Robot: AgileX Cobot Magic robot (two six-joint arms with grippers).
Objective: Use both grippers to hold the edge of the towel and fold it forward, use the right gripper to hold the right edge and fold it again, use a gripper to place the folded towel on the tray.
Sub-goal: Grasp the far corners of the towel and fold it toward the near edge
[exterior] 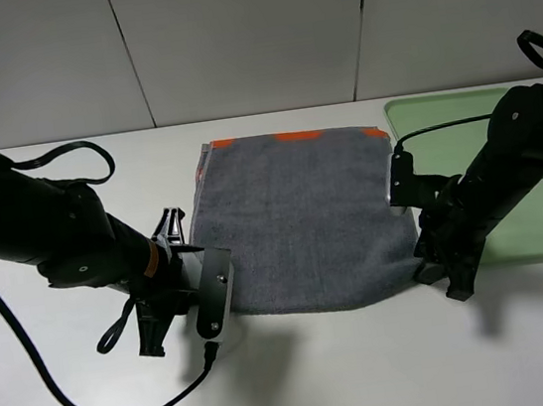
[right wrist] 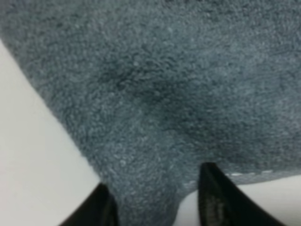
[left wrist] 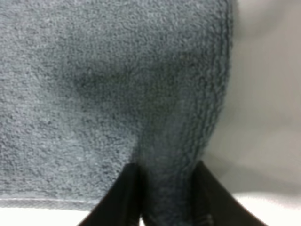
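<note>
The dark grey towel [exterior: 299,219] lies flat on the white table, with orange stripes peeking out along its far edge. My left gripper [exterior: 224,314] is at the towel's near left corner. In the left wrist view its black fingers [left wrist: 128,190] straddle a raised ridge of towel [left wrist: 141,94], and the left gripper [left wrist: 164,197] is closing on it. My right gripper [exterior: 432,267] is at the near right corner. There the right gripper [right wrist: 157,207] is closing around the towel [right wrist: 155,94] corner, which creases slightly between the fingers [right wrist: 214,197]. The pale green tray [exterior: 438,101] lies to the right, partly behind the right arm.
Black cables trail from the left arm across the table's left and front [exterior: 67,400]. The right arm reaches over the tray's near left part. A white wall stands behind the table's far edge.
</note>
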